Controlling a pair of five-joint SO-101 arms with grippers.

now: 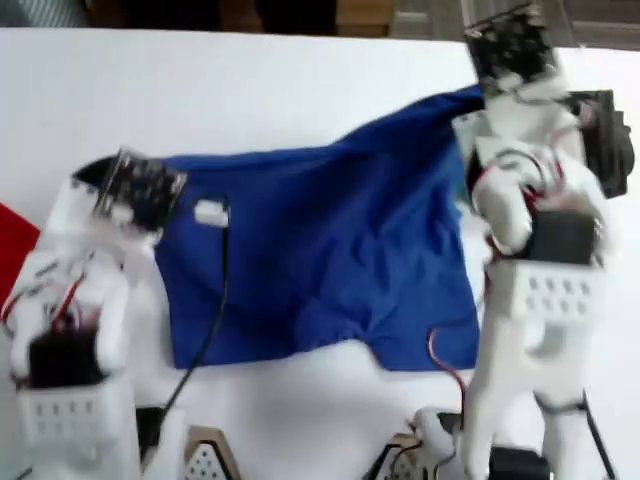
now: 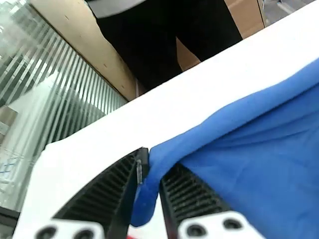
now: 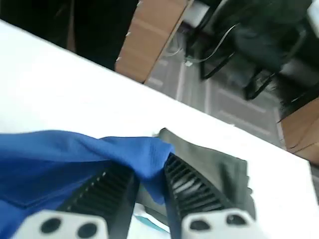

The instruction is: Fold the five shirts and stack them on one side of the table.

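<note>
Worktop (image 1: pixel 300 90): white, carrying all items below.

1. Red item (image 1: pixel 12 245): far left edge of the high view, cut off by the frame; kind cannot be told.
2. Left arm (image 1: pixel 70 300): white, lower left of the high view, just beside the shirt's left edge.
3. Left gripper (image 2: pixel 149 167): jaws clamped on a bunched left edge of the blue shirt, the cloth hanging down between the ribbed pads in the left wrist view.
4. Black cable (image 1: pixel 215 300): crosses the shirt's left part, running from a white plug down to the lower edge of the high view.
5. Blue shirt (image 1: pixel 320 260): spread over the middle of the worktop between the two arms, creased at lower centre, upper right corner drawn up toward the right arm.
6. Right arm (image 1: pixel 540 270): white, right side of the high view, overlapping the shirt's right edge.
7. Right gripper (image 3: pixel 149 172): jaws clamped on a fold of the blue shirt.
8. Dark grey cloth (image 3: pixel 219 169): on the worktop just beyond the right jaws; upper right in the high view.
</note>
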